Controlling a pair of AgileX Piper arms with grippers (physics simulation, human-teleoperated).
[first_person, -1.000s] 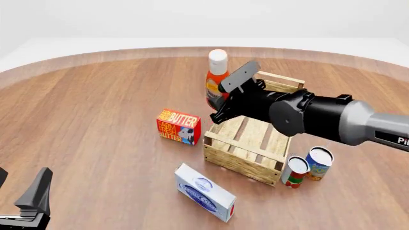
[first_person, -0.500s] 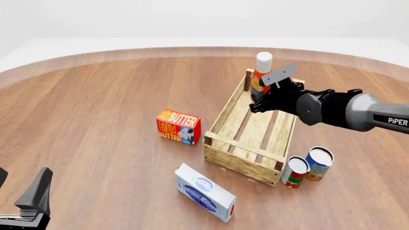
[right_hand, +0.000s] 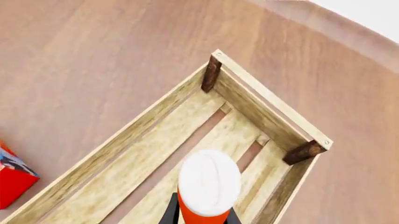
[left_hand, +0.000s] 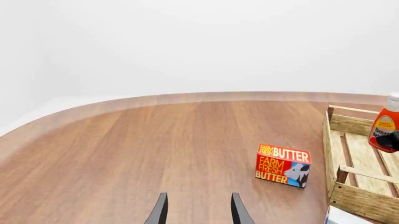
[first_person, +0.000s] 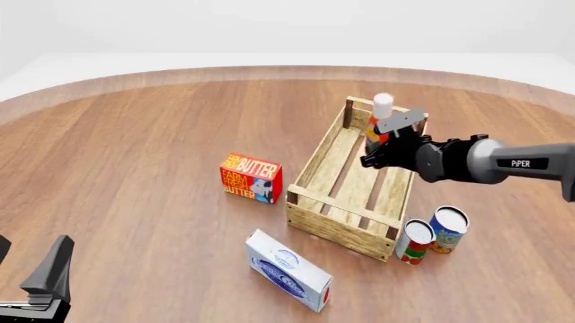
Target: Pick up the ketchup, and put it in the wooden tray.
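The ketchup (first_person: 378,121), an orange-red bottle with a white cap, is held upright by my right gripper (first_person: 384,149) over the far end of the wooden tray (first_person: 322,161). The right wrist view looks down on its white cap (right_hand: 210,180) above the tray's slats (right_hand: 124,177), near the far corner posts. The left wrist view shows the bottle (left_hand: 386,130) at its edge, over the tray (left_hand: 355,200). My left gripper (first_person: 36,279) is open and empty near the table's front left; its fingers (left_hand: 160,210) hang over bare wood.
A red butter box (first_person: 252,177) stands left of the tray. A blue-and-white box (first_person: 287,269) lies in front of the tray. Two cans (first_person: 433,233) stand by the tray's near right corner.
My right gripper has carried the ketchup to the right and lower, from left of the tray to above its far end. The left arm has not moved.
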